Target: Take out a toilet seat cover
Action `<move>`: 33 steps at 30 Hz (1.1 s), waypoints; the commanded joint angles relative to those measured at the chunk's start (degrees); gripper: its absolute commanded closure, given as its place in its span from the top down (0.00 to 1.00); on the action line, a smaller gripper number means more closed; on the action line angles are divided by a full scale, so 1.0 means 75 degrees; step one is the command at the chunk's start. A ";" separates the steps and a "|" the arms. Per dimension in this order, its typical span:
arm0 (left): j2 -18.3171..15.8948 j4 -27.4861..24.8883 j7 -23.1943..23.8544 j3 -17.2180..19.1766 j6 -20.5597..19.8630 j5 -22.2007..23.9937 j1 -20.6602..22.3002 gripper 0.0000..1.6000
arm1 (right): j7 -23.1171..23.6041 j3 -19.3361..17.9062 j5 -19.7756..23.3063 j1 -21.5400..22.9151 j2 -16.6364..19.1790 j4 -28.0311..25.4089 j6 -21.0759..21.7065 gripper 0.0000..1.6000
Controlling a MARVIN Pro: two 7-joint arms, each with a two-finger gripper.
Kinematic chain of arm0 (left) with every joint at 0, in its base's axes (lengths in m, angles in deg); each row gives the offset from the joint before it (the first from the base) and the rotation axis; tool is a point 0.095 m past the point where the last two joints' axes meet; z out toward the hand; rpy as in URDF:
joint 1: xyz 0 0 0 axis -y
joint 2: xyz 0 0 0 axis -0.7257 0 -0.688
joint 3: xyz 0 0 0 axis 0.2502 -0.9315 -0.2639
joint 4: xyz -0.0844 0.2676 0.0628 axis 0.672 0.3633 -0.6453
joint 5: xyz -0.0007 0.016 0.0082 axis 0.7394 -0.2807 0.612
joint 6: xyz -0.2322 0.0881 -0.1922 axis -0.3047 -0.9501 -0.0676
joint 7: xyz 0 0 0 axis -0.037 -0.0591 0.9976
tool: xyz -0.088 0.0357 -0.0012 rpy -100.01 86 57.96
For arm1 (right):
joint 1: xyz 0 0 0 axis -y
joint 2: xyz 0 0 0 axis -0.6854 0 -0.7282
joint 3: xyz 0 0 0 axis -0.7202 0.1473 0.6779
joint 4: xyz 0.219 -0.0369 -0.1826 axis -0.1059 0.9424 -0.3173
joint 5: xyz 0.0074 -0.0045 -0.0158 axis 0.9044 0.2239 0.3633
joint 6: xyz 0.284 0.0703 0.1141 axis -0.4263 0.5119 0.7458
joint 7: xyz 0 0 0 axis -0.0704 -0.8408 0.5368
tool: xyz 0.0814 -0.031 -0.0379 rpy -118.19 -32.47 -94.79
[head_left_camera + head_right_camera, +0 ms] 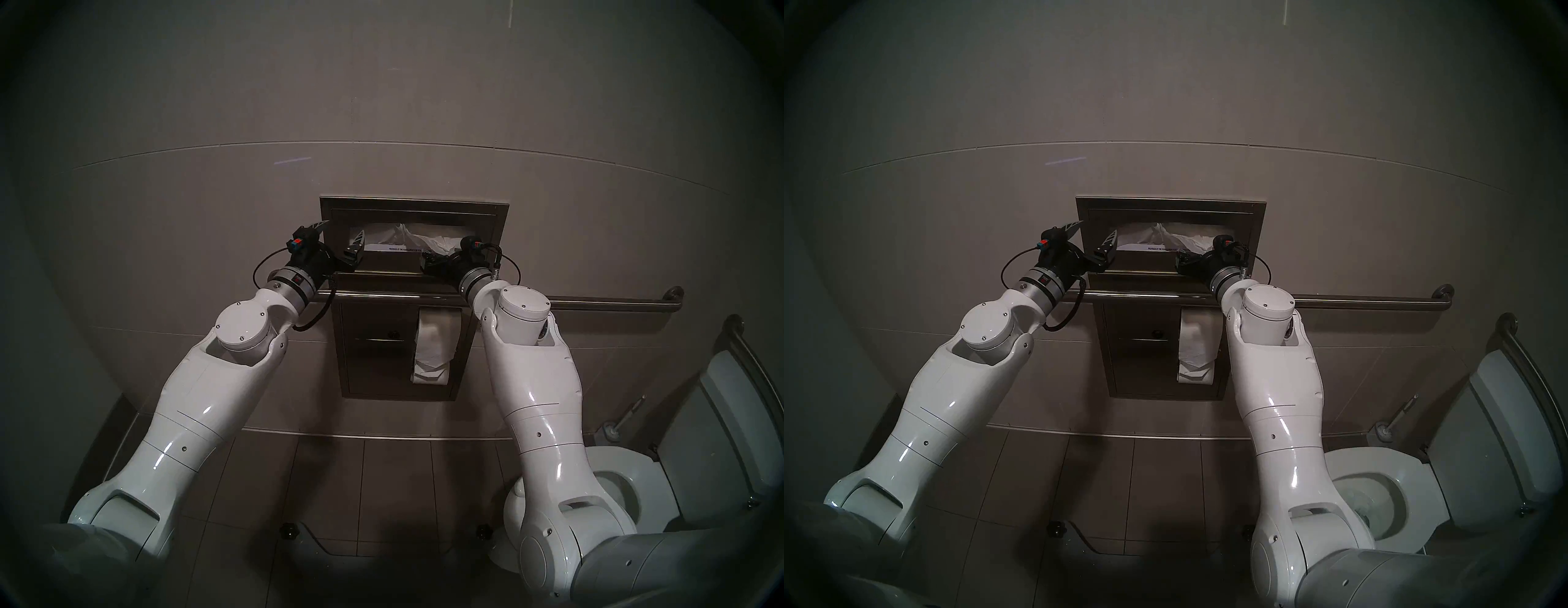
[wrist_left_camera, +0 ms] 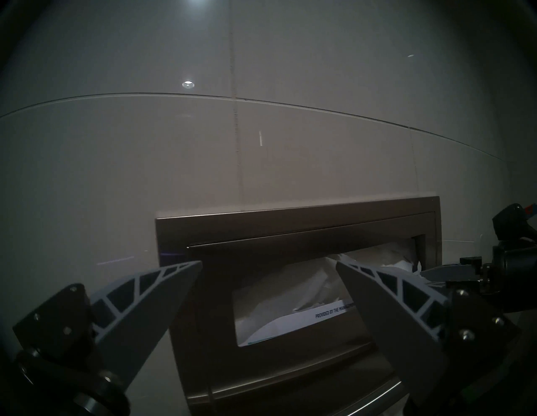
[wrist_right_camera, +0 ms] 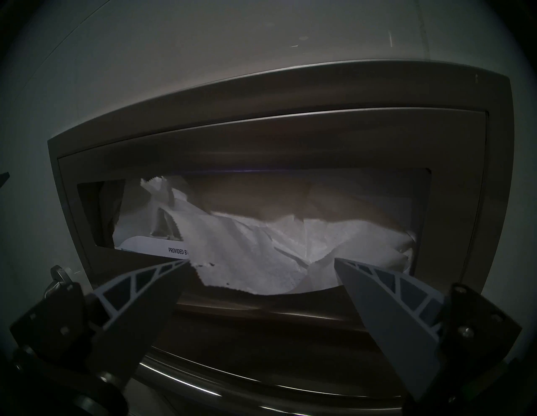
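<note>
The toilet seat cover (image 3: 247,247) is crinkled white tissue paper bunched in the opening of a steel wall dispenser (image 1: 413,204). Its torn lower edge hangs over the opening's bottom lip. It also shows in the head view (image 1: 428,243) and the left wrist view (image 2: 279,293). My right gripper (image 3: 261,260) is open in front of the right half of the opening, with the hanging edge between its fingers; contact cannot be told. My left gripper (image 2: 268,262) is open and empty at the dispenser's left edge, one finger over the wall and one over the opening.
A steel grab bar (image 1: 594,302) runs along the wall just under both wrists. Below it a toilet paper roll (image 1: 435,344) hangs in the lower steel panel. The toilet (image 1: 628,479) and its tank (image 1: 712,424) stand at the lower right.
</note>
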 commanded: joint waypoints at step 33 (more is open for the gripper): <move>0.1120 0.1613 -0.0230 -0.0456 0.0162 -0.0678 0.1614 1.00 | -0.0219 -0.0163 0.0153 -0.0347 0.0050 -0.0966 -0.0095 1.00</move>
